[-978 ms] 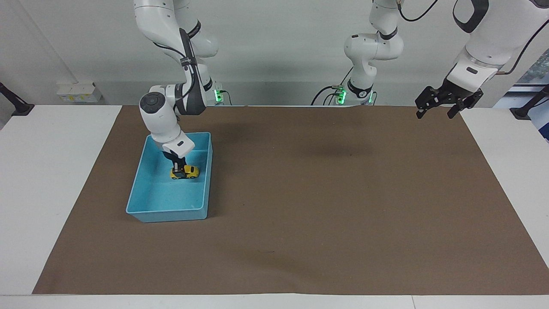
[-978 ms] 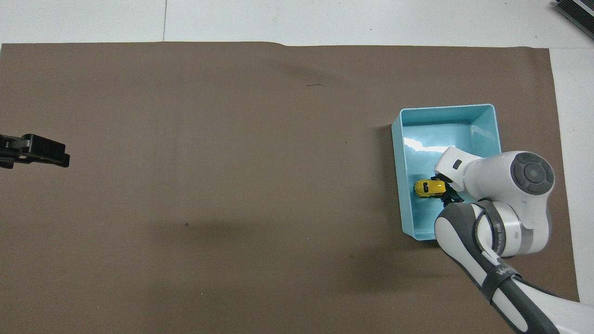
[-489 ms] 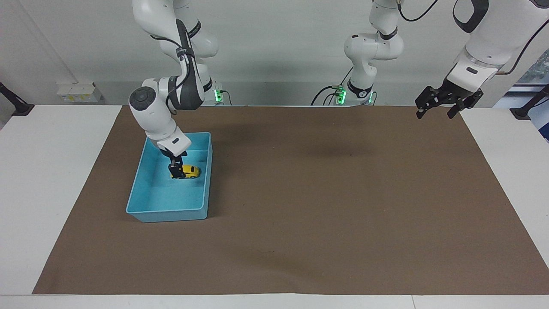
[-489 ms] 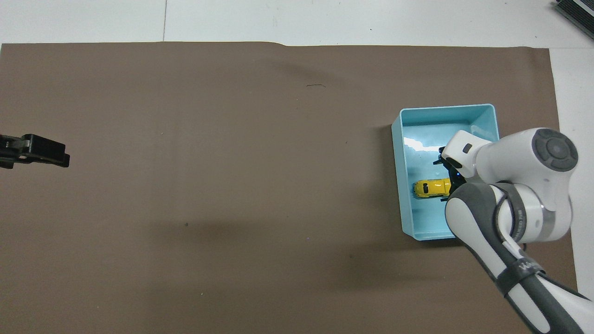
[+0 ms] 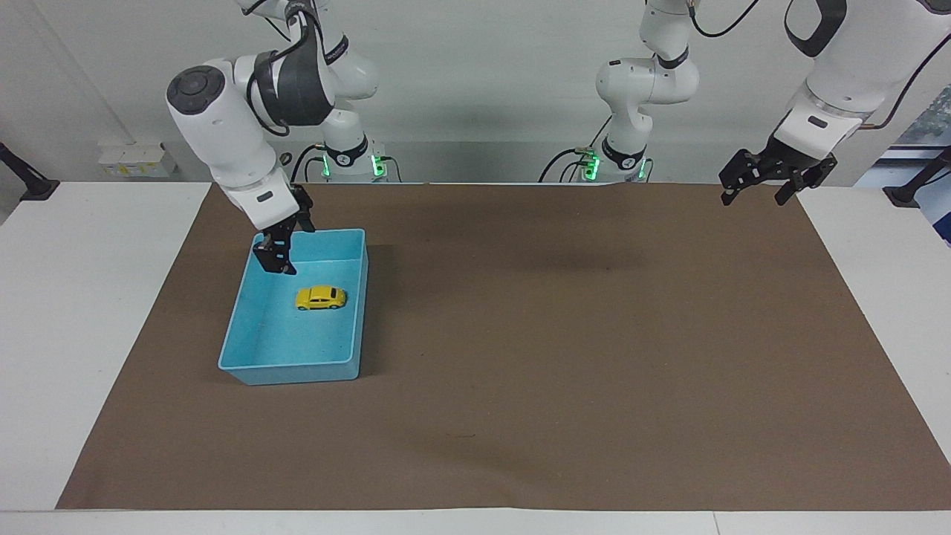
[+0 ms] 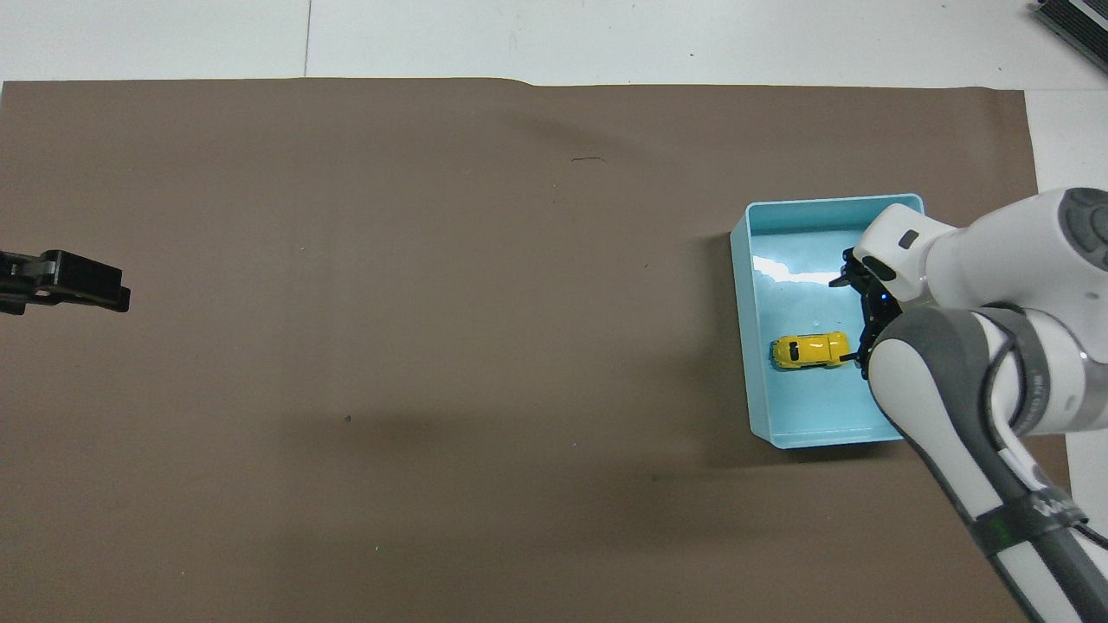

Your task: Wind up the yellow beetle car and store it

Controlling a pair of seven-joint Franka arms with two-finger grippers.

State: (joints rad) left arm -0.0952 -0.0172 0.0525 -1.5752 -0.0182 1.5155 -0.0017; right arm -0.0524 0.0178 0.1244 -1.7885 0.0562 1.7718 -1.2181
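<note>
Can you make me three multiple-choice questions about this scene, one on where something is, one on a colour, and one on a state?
1. Where is the yellow beetle car?
A. In the blue tray
B. On the brown mat beside the tray
C. Held in the left gripper

2. What colour is the tray?
A. Red
B. Light blue
C. Green

3. What is the right gripper doing?
A. Clamped on the car
B. Resting on the mat
C. Raised over the tray, holding nothing

Answers:
1. A, the car sits on the tray floor inside its walls.
2. B, the walls and floor are light blue.
3. C, the facing view shows a clear gap between the right gripper and the car, its fingers apart; the left gripper waits, open, over the mat at the left arm's end.
</note>
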